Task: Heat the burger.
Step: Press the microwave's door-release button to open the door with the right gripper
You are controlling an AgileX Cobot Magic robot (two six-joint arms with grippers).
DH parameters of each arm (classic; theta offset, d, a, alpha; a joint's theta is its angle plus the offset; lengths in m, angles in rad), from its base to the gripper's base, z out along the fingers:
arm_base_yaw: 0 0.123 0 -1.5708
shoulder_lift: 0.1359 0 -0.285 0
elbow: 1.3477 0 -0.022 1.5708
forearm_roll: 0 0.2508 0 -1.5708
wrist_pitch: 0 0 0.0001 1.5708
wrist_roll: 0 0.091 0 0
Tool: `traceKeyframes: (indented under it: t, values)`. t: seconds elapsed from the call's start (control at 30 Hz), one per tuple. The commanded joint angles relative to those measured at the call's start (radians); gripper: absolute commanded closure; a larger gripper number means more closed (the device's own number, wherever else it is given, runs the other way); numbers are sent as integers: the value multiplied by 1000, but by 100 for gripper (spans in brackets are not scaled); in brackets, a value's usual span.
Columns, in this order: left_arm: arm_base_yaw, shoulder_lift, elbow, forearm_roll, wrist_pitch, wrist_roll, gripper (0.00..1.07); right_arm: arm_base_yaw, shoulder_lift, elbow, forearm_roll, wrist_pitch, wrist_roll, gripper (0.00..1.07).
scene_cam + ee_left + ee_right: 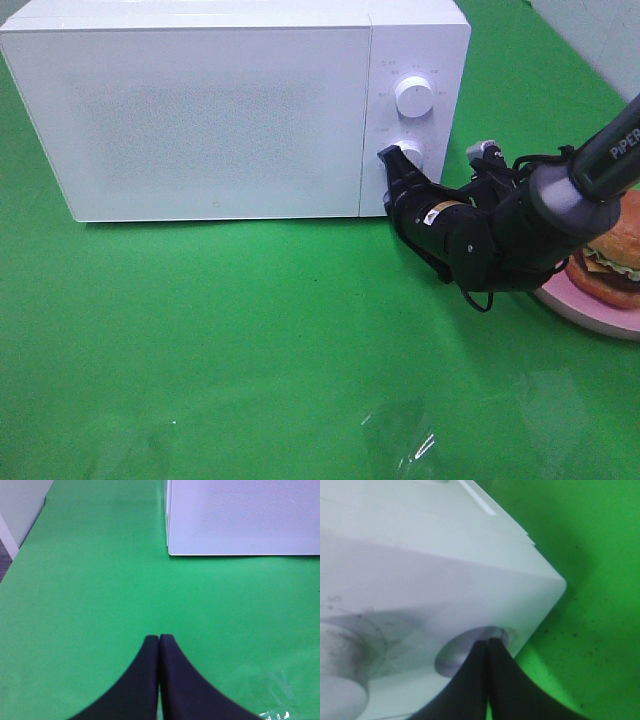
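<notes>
**Exterior high view.** The microwave (215,110) stands on the green cloth (250,340) with its door shut. The right gripper (388,156) has its jaws pressed together and holds nothing. Its tips rest against the door button (412,150), under the knob (413,97) on the control panel. The burger (615,255) sits on its pink plate (590,305) at the right edge, outside the oven and partly hidden by the right arm. Since the burger is not yet loaded, the step in hand is probably working the lower control to release the door. It needs a push, not a turn.

**Left wrist view.** The left gripper (159,639) is closed and empty above bare cloth. The microwave (245,515) is well apart from it, so this arm is clear of the work.

**Right wrist view.** The closed tips of the right gripper (487,642) meet the door button (455,657) at its rim, on the side nearest the cabinet corner. For a clean actuation:
- Centre the tips on the button face.
- Apply force square to the panel and build it gradually. An off-centre push may slide onto the panel or shift the oven on the cloth.
- Keep the arm clear of the plate.
</notes>
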Motion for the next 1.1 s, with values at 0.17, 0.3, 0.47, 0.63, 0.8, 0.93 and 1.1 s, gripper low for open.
traceKeyframes:
  t: [0.17, 0.3, 0.47, 0.63, 0.8, 0.93, 1.1]
  values:
    - [-4, -23, 2, -2, -13, 2, 106, -18, -36, -131, -86, -331, 4, 107]
    - [-4, -23, 2, -2, -13, 2, 106, -18, -82, -63, -86, -277, -12, 107]
    - [-4, -23, 2, -2, -13, 2, 106, -18, -106, -12, -85, -278, -24, 107]
    - [-4, -23, 2, -2, -13, 2, 106, -18, -116, 59, -85, -299, -35, 107]
    - [-4, -23, 2, -2, -13, 2, 106, -18, -116, 61, -80, -277, -39, 107]
    - [-4, -23, 2, -2, -13, 2, 106, -18, -113, 61, -56, -289, -54, 107]
    - [-4, -23, 2, -2, -13, 2, 106, -18, -72, 29, -35, -325, -54, 107]
